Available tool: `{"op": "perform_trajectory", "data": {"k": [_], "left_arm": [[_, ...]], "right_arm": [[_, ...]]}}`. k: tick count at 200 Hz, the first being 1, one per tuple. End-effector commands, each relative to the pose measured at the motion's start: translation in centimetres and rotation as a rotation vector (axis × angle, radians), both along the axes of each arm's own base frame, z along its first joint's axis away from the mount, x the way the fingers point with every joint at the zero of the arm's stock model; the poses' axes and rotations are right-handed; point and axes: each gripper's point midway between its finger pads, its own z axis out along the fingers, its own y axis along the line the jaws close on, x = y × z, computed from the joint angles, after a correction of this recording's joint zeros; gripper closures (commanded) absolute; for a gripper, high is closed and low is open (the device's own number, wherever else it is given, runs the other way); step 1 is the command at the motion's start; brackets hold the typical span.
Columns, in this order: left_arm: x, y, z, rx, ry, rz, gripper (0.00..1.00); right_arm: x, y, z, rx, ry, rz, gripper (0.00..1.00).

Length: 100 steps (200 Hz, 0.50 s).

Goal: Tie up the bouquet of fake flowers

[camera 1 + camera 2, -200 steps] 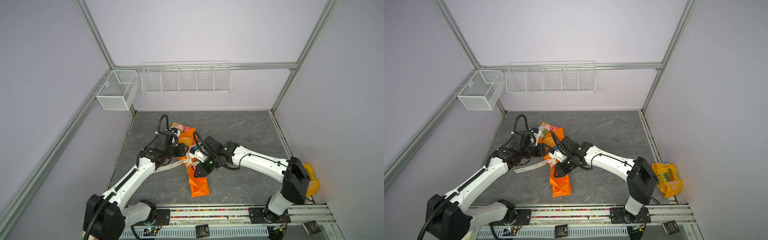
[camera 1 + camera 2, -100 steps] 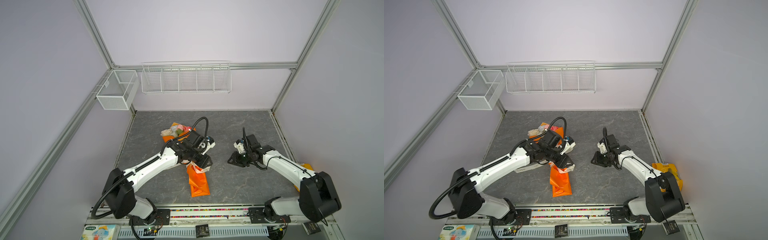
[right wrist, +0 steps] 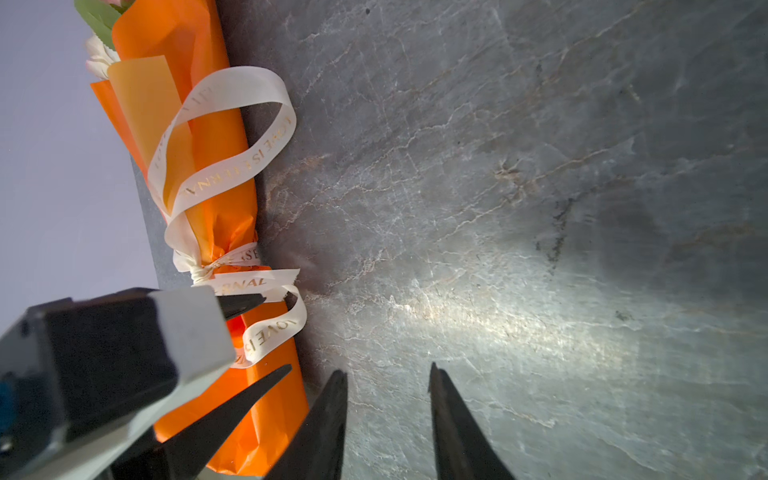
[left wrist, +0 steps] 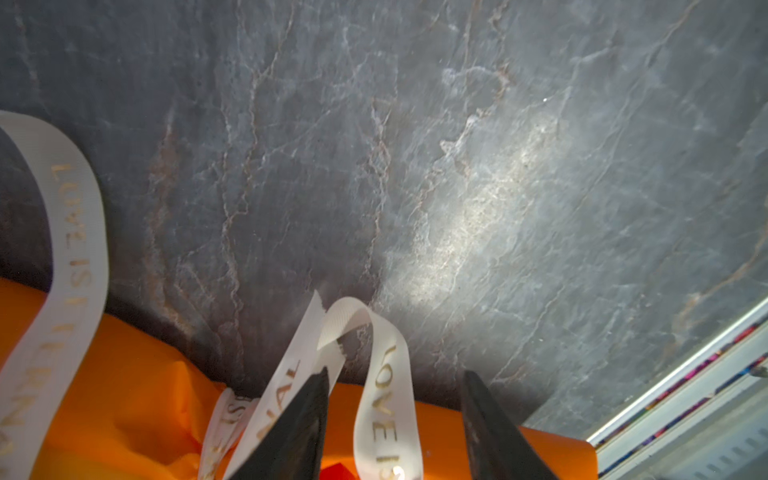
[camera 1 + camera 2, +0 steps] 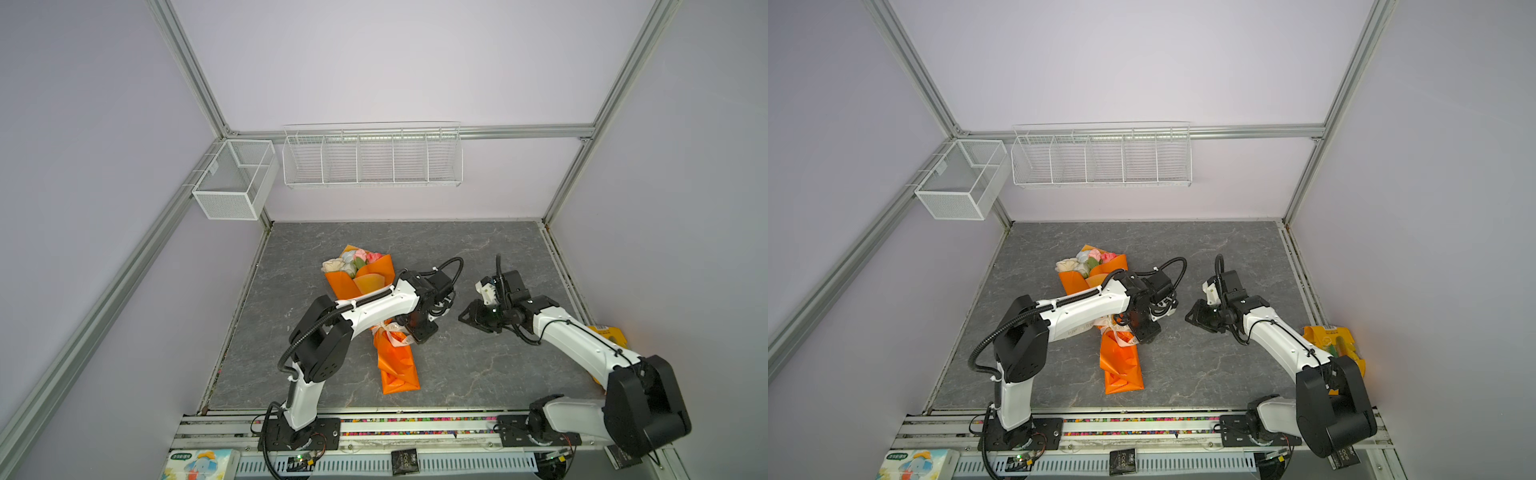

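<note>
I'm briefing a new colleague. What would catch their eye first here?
The orange wrapping sheet blazes against the grey table, lying mid-table with the bouquet of fake flowers peeking from its far end. A cream lettered ribbon is knotted around its pinched waist. The left gripper hangs open over the ribbon's loose ends, the right gripper open above the table beside it.

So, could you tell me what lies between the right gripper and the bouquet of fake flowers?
The left gripper, open by the ribbon knot on the orange wrap, plus bare tabletop, as the right wrist view shows.
</note>
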Motion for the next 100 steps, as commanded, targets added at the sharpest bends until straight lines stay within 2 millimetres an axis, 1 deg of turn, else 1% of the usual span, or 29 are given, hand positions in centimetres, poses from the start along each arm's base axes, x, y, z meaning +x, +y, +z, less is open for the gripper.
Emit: {"op": "perform_trajectory", "data": {"k": [1, 36, 55, 74, 89, 100], "left_arm": [[-0.3, 0.8, -0.7, 0.095, 0.01, -0.056, 0.48], [-0.1, 0.8, -2.2, 0.148, 0.014, -0.081, 0.48], [0.2, 1.0, -2.4, 0.169, 0.001, -0.083, 0.53], [0.2, 1.1, -2.1, 0.169, 0.0, -0.089, 0.64], [0.1, 0.7, -1.0, 0.13, -0.01, -0.079, 0.83], [0.2, 0.2, 0.4, 0.076, -0.037, -0.06, 0.93]], "right_arm": [[-0.2, 0.1, 0.0, 0.017, -0.001, -0.007, 0.63], [-0.5, -0.1, -0.1, 0.011, 0.0, -0.013, 0.63], [-0.5, -0.1, -0.2, 0.01, 0.0, -0.009, 0.63], [-0.5, 0.0, -0.2, 0.013, 0.001, -0.007, 0.63], [-0.3, 0.5, 0.1, 0.026, -0.012, 0.01, 0.63], [-0.3, 0.9, 0.2, 0.04, -0.024, 0.033, 0.63]]}}
